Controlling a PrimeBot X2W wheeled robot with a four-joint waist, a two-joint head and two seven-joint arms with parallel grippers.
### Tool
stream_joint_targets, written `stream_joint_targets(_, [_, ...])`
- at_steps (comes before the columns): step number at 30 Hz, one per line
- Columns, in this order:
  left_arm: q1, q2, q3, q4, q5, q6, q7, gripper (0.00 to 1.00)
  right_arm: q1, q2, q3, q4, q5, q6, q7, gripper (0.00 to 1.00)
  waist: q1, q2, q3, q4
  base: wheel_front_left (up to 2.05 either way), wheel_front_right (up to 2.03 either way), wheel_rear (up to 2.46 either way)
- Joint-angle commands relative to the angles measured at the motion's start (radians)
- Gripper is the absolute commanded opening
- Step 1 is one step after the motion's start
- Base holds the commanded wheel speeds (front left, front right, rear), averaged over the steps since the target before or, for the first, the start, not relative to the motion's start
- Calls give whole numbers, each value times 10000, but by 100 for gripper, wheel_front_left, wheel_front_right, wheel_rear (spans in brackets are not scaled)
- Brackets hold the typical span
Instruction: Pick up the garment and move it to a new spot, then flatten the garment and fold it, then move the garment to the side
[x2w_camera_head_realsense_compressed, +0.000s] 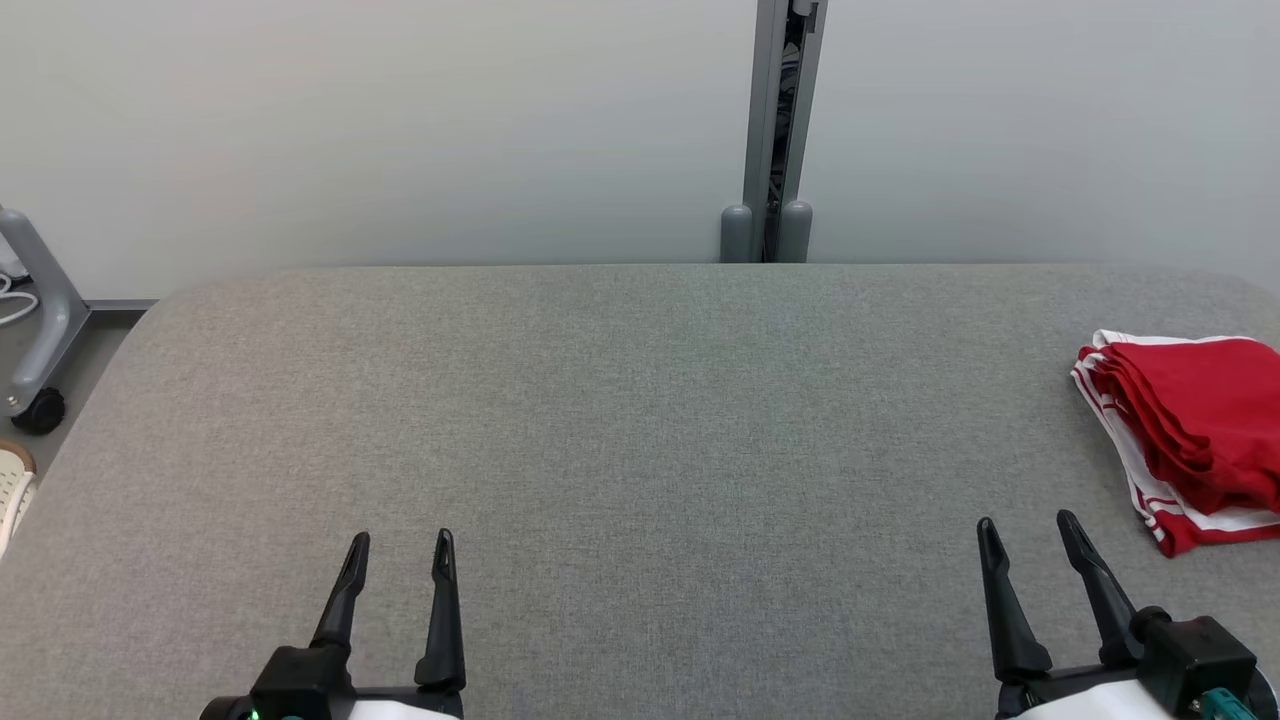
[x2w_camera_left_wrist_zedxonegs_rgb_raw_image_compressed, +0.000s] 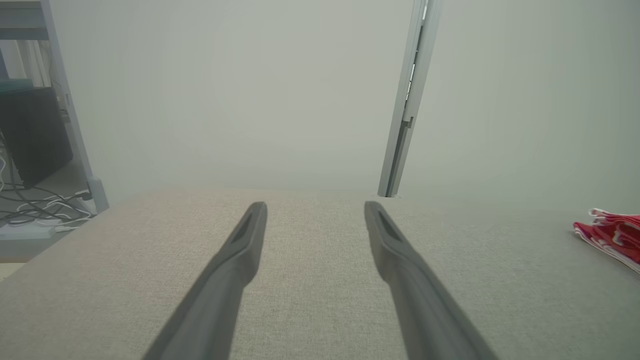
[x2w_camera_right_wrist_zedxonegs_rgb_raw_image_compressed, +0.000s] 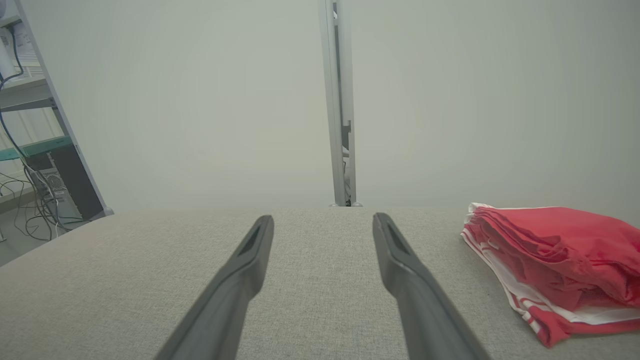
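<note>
The garment (x2w_camera_head_realsense_compressed: 1190, 440), red with white striped trim, lies folded in a stack on the grey tabletop (x2w_camera_head_realsense_compressed: 640, 420), well to the right of the grey post (x2w_camera_head_realsense_compressed: 775, 130) and nearer to me than it. It runs off the right side of my head view, so I cannot tell whether any of it overhangs the tabletop there. It looks folded and set aside, so I judge the task close to finished.

My main worry is the right end effector (x2w_camera_head_realsense_compressed: 1025, 522). It sits to the right of the post and near the stack's front corner. A sideways swing toward the stack could catch the striped hem, drag the fold open or push the stack off the tabletop.

Both arms sit low at the near edge of the tabletop, fingers pointing toward the post's wall. The left end effector (x2w_camera_head_realsense_compressed: 402, 540) is well left of the post, far from the garment. Both end effectors are spread wide and hold nothing.
</note>
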Motion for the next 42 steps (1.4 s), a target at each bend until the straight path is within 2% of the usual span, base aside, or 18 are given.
stream_joint_targets(1, [103, 35, 49, -23, 97, -41, -37, 100, 104, -31, -13, -30, 51, 2, -40, 100, 0, 0, -43, 2, 0, 0, 0])
stream_joint_targets(19, [123, 36, -8, 467, 211, -221, -37, 100, 287, -27, 106, 132, 149, 2, -40, 100, 0, 0, -264, 110, 0, 0, 0])
stream_joint_targets(20, [139, -2, -22, 472, 172, -207, 4, 0, 225, 4, 104, 128, 158, 0, 0, 0, 0, 0, -265, 111, 0, 0, 0])
stream_joint_targets(24, [282, -19, -56, 727, -21, -225, 65, 0, 298, 69, 102, 409, 334, 0, 60, 0, 0, 0, -259, 105, 0, 0, 0])
stream_joint_targets(42, [-688, 11, 122, 1351, -3221, -757, 597, 0, -238, -161, -605, 723, 3614, 0, 958, 0, 0, 0, -150, 17, 0, 0, 0])
